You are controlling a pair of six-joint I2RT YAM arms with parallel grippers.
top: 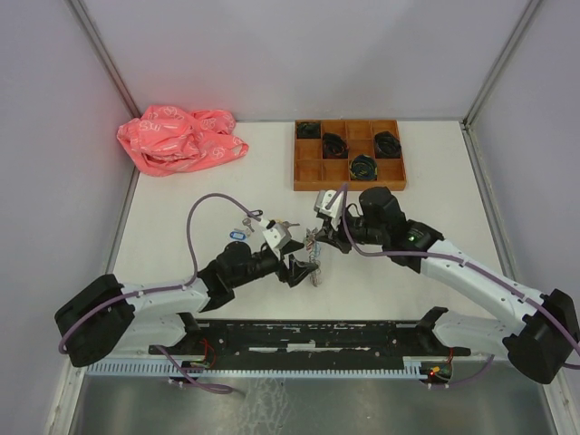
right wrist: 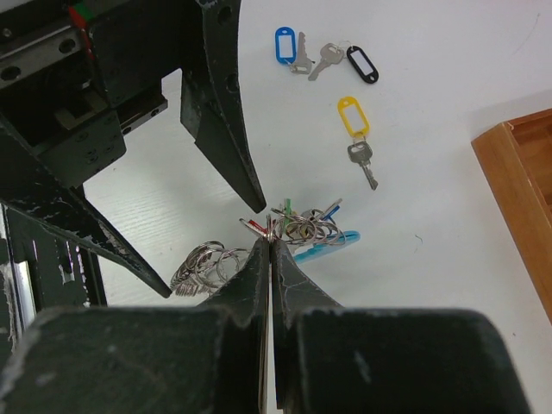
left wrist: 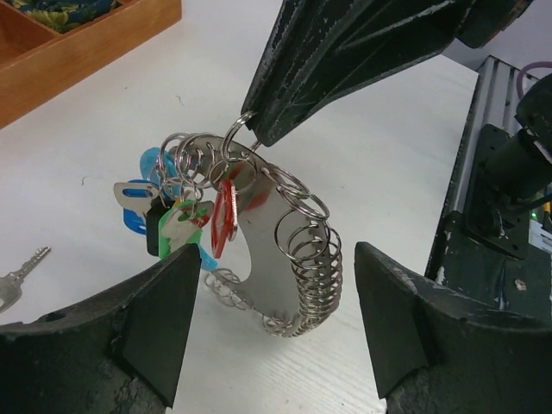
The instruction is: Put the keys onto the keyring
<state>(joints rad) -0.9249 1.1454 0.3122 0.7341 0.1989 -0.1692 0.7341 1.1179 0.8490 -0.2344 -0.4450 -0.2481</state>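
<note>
The keyring [left wrist: 297, 250], a hoop strung with many silvery split rings, a light-blue section and red, green and blue tags, hangs upright with its bottom clear of the table. My right gripper [right wrist: 270, 241] is shut on a ring at its top, and also shows in the top view [top: 319, 237]. My left gripper [left wrist: 274, 328] is open and empty, its fingers on either side of the hoop's lower part without touching it; it also shows in the top view [top: 299, 269]. Loose keys lie on the table: a blue-tagged key [right wrist: 285, 45], a black-tagged key [right wrist: 363, 64] and a yellow-tagged key [right wrist: 353, 116].
A wooden compartment tray [top: 349, 186] holding black coiled bundles stands behind the right gripper. A crumpled pink bag [top: 177, 138] lies at the back left. One loose key [left wrist: 19, 274] lies left of the left gripper. Walls enclose the table on three sides.
</note>
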